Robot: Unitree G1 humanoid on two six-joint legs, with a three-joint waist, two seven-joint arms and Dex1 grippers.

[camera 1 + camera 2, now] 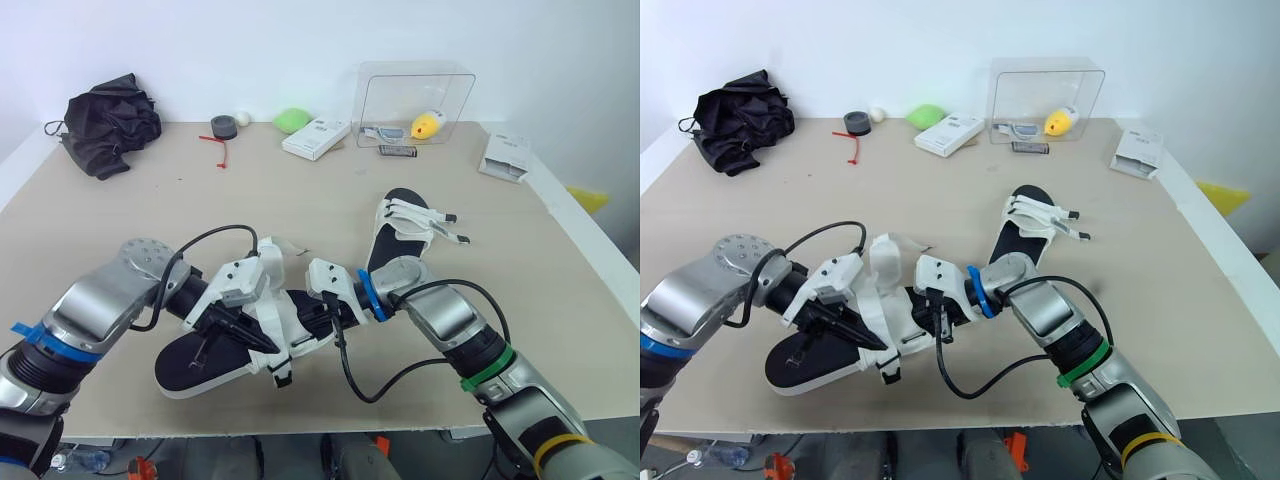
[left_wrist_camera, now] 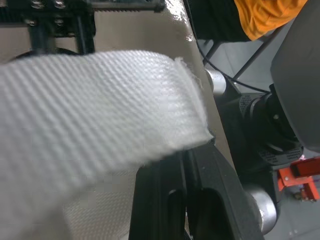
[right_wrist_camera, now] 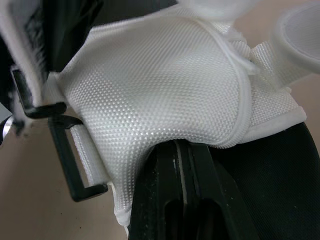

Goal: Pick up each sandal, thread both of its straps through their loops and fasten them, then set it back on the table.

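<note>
- My left gripper has its fingers pressed together on a white webbing strap of the near sandal.
- My right gripper is pinching that sandal's white mesh upper, beside a black loop.
- The near sandal sits at the table's near edge, left of centre.
- The far sandal lies right of centre, apart from both grippers.
- A black cloth lies at the far left and a clear box at the far right.
</note>
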